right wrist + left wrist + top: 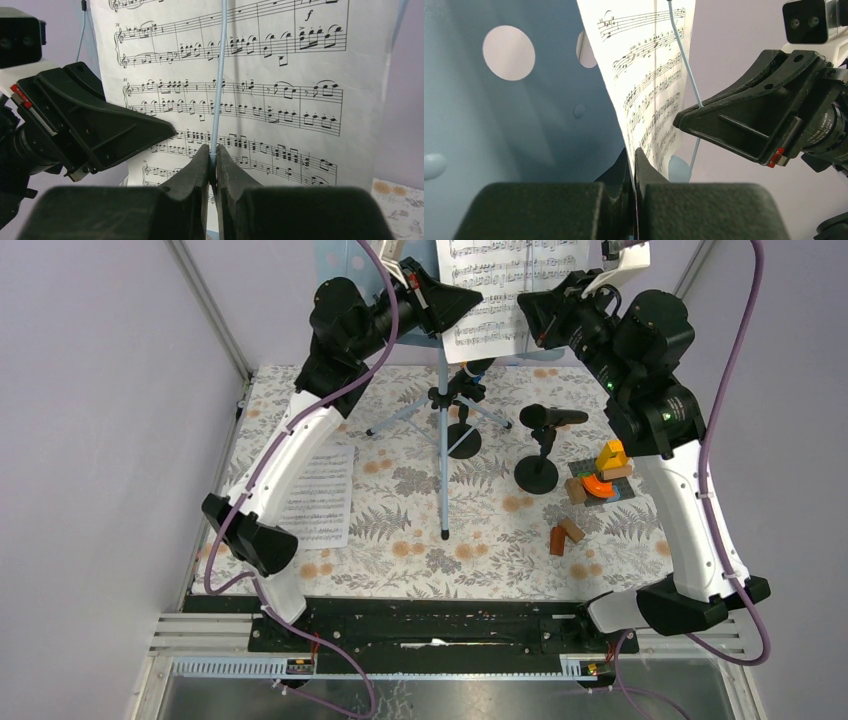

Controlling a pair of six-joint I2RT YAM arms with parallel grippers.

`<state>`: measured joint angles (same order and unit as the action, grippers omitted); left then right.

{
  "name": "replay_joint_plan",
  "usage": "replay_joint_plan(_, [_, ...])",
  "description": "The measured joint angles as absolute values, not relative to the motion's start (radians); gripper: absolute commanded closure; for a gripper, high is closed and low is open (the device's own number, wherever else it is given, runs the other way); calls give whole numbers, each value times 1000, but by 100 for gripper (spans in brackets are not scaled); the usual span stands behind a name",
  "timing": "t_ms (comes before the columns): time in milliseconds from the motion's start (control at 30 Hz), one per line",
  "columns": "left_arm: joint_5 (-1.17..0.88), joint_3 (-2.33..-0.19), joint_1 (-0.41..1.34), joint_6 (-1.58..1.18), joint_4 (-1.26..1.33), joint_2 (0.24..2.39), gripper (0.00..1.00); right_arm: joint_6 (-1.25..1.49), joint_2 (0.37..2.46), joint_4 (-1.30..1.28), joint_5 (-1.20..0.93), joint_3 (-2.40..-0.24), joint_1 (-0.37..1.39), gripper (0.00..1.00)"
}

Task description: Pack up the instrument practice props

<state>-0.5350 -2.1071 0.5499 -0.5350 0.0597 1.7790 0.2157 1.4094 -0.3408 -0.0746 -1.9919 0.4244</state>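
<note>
The light-blue perforated music desk (524, 115) stands on its thin tripod (443, 440) at the back. A white sheet-music page (500, 290) rests on it. My left gripper (633, 152) is shut on the left edge of that page (649, 85), next to the desk. My right gripper (213, 150) is shut on the desk's thin light-blue retaining wire (218, 100), which runs in front of the page (290, 100). Both grippers meet at the stand in the top view, left (470, 302) and right (525, 315). Two black microphones (552, 417) (470, 370) sit in round-based holders (537, 475) (462, 440).
Another sheet-music page (320, 495) lies flat on the floral mat at the left. Colourful toy blocks (600, 480) are stacked at the right, with two brown ones (565, 535) nearer the front. Pale lavender walls close in the sides and back.
</note>
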Motion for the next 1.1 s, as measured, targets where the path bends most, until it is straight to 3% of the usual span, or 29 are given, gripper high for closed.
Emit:
replay_joint_plan(500, [-363,-1982,495,-447,-58,1588,100,160,1359,-163,-121,-1848,423,100])
replay_joint_plan(700, [-207,-1833,480,-345,-165,1360,100,160,1337,-128,-106,-1807,423,90])
replay_joint_plan(833, [-55,-1733,480,-274,-246,1174,100,161,1321,-118,-78,-1787,423,76])
replay_joint_plan(1000, [170,-1604,478,-239,-352,949,100,154,1303,-122,-42,-1767,423,41])
replay_joint_plan(1100, [290,-1545,478,-244,-421,844,100,150,1289,-121,-18,-1752,424,34])
